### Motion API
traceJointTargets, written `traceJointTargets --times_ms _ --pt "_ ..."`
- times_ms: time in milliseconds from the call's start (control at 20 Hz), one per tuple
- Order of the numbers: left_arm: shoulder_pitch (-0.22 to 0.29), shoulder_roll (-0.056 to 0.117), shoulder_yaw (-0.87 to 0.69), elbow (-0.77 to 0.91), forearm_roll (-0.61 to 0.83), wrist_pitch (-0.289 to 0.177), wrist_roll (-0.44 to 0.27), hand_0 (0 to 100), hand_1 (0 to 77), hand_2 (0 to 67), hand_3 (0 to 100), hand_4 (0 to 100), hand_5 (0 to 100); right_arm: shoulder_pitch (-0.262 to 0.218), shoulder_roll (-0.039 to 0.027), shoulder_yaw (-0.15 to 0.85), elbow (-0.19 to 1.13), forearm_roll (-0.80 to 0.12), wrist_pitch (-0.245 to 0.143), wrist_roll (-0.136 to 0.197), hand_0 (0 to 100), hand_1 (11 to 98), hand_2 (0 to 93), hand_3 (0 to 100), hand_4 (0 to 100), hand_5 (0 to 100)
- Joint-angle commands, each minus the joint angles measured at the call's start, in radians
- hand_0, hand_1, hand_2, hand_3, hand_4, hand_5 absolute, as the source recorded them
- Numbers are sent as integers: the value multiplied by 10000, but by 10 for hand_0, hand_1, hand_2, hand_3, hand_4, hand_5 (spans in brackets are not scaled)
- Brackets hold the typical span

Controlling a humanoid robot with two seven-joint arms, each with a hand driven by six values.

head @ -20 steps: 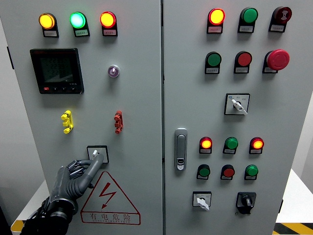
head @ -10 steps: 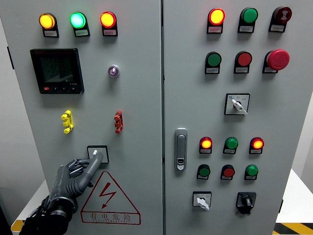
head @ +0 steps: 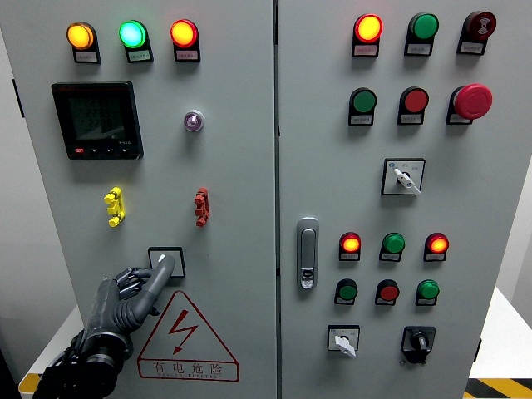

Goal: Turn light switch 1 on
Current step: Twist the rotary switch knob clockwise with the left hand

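The light switch is a small rotary switch on a square plate, low on the left cabinet door above the red warning triangle. My left hand comes up from the lower left. Its index finger lies stretched across the plate against the white knob, whose tip shows just left of the fingertip. The other fingers are curled, and the thumb is hidden behind the hand. My right hand is out of view.
The left door also carries three lit lamps, a dark meter display, a small round indicator, and yellow and red clips. The right door has a handle, lamps, push buttons, rotary switches and a red emergency button.
My left hand has stayed still on the switch. The knob's white tip has barely moved. The lamps are unchanged.
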Motion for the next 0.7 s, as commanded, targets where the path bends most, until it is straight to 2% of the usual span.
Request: traceJointTargets --times_ms 0,451,652 --pt "-1 0 2 0 -1 -1 0 17 574 553 936 1000 724 -4 0 0 0 0 0 -13 0 225 0 109 230 146" --pt "-16 0 3 15 -1 -1 0 122 570 555 937 1000 725 -4 0 0 0 0 0 3 0 226 0 109 230 146" --pt "-16 15 3 16 -1 -16 0 251 575 555 937 1000 728 -4 0 0 0 0 0 -13 0 226 0 111 230 146"
